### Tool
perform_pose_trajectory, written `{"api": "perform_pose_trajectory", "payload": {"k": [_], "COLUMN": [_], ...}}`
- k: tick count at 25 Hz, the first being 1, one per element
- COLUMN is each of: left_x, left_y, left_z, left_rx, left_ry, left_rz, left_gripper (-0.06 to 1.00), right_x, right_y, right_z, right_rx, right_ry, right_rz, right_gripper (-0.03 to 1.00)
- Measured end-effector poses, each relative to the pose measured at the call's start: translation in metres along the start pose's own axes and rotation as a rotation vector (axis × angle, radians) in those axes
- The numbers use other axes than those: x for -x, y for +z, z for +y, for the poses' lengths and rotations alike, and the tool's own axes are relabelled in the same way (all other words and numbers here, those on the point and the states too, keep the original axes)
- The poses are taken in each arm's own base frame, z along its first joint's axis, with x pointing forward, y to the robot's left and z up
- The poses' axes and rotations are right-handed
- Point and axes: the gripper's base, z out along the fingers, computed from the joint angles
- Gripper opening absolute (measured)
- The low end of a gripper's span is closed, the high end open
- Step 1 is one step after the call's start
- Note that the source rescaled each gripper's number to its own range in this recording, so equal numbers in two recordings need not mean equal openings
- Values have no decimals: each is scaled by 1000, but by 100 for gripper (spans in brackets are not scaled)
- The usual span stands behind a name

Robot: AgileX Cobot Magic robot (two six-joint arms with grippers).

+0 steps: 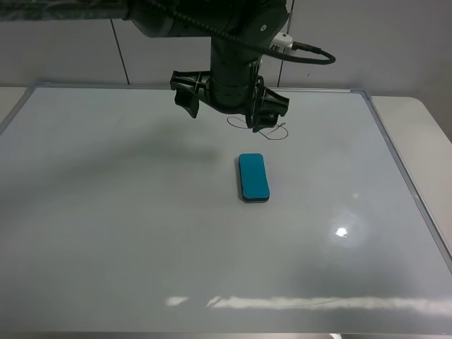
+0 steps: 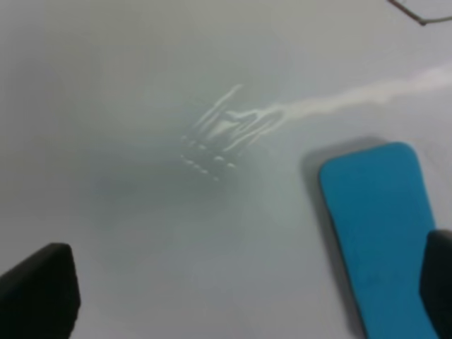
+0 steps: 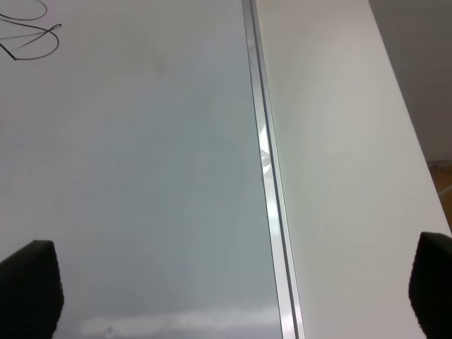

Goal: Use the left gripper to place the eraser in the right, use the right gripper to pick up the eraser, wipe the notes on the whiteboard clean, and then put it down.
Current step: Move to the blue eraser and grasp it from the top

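L tool (image 1: pixel 226 113) spread, empty, hovering over board (image 1: pixel 106 212). Eraser (image 1: pixel 253 176) flat on board just beside one finger, ungripped. R tool (image 3: pixel 229 289) spread, empty, at board edge, well apart from eraser. Notes (image 1: pixel 279 131) intact just behind L tool. R pick, wipe, put-down all pending.

The eraser (image 1: pixel 253 177) lies flat on the whiteboard (image 1: pixel 106 212), a little right of its middle, with its long side running front to back, and the notes (image 1: pixel 267 130) sit near behind it, slightly to the right. The left gripper (image 1: pixel 224 116) hangs above the board behind the eraser, partly in front of the notes. The table (image 1: pixel 424 127) lies beyond the board's right frame, and the right gripper (image 3: pixel 229 289) straddles that frame.
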Motion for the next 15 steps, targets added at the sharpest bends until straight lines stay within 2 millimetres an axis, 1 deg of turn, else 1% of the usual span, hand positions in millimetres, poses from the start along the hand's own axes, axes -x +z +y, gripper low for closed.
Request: {"api": "perform_pose_trajectory", "payload": {"k": [4,6,8,11,14,15], "left_x": [3,6,12,25,37,40], "left_y": [-13,-24,-39,-68,-100,-108], "left_z": [6,12,22,46,79,92], "left_rx": [18,23,21,3,-26,-36], "left_ry": [32,37,32,9,-20,-37], "left_rz": [-15,-32,-52,-107,-158,-162], "left_gripper": [99,100,100,100,100,100], "right_x": [0,0,0,0,0,0], "right_y": [0,0,0,0,0,0], "right_z": [0,0,0,0,0,0], "right_rx": [0,0,0,0,0,0], "right_ry": [0,0,0,0,0,0], "right_rz": [0,0,0,0,0,0], "right_gripper": [97,97,97,97,97,97]}}
